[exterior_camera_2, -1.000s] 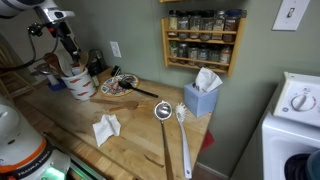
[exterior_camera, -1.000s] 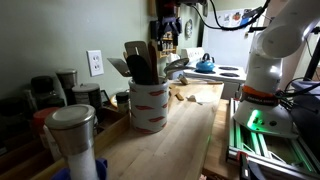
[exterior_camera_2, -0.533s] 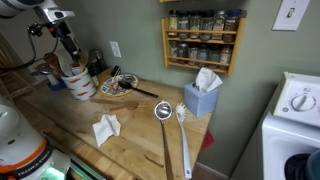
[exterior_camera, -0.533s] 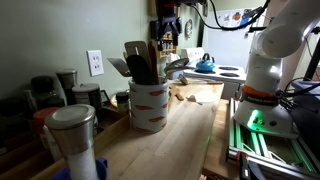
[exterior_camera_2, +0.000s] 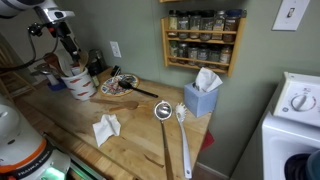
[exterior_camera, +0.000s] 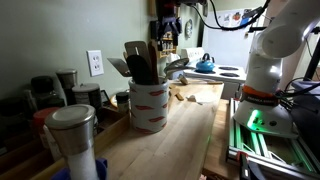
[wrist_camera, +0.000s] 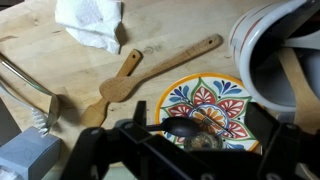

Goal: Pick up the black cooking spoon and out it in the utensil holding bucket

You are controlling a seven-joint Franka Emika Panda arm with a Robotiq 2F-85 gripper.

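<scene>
- Fingers hang over the patterned plate beside the utensil bucket, at the far end of the wooden surface. They're wide open and not gripping anything. They're tiny and dark in both exterior views, and the wrist view only shows dark hardware along its bottom edge.
- The bucket is white with a red pattern and stands upright. A bunch of dark and wooden utensils stick out of the top.
- The black cooking spoon looks to be lying on the surface just beside the bucket, not in it. Its head is on the colourful patterned plate and its handle runs off the plate toward the blue tissue box. The wrist view shows a dark glossy spoon bowl sitting on that plate.
- A wooden spoon lies flat next to the plate, with a crumpled white napkin nearby but not touching it.
- A steel ladle lies further along the surface with its long handle running to the front edge. A white-handled pasta server lies just beside it.
- A spice rack is mounted on the wall above the tissue box.
- A steel canister sits close to the camera in an exterior view, with a blue kettle way back on the stove.
</scene>
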